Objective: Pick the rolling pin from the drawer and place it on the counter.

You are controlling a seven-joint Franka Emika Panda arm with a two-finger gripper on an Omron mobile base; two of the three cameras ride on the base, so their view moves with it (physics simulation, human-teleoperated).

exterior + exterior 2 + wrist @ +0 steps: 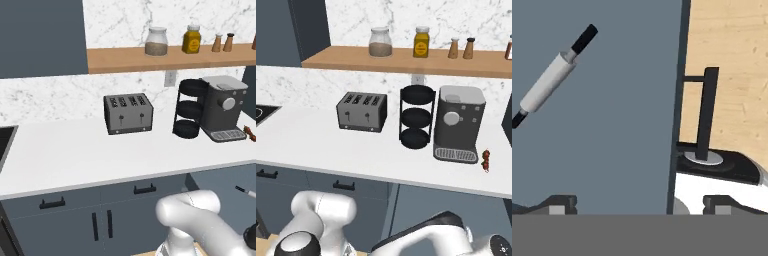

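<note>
The drawer stands open and the hand looks down into it, so reaching the drawer appears done; the grasp, the lift and the placing are all left. The pale grey cylindrical rolling pin with black handles (551,76) lies untouched on the slate-blue drawer floor (612,150).

The pincer (639,204) has its two dark finger tips (559,204) set wide apart, with nothing between them. In the hand view the rolling pin lies well ahead of the pincer and off to its left, nearer the left tip's side. It rests slanted, one black handle pointing up and away, the other running toward the left edge of that view. To the pincer's right the dark drawer front edge runs straight ahead, and past it a black bar handle (706,112) stands out over the light wooden floor (732,60).

The long plain white desk slab (75,150), where the pin must end, carries a silver four-slot toaster (128,113) and a dark grey coffee machine (222,107).
</note>
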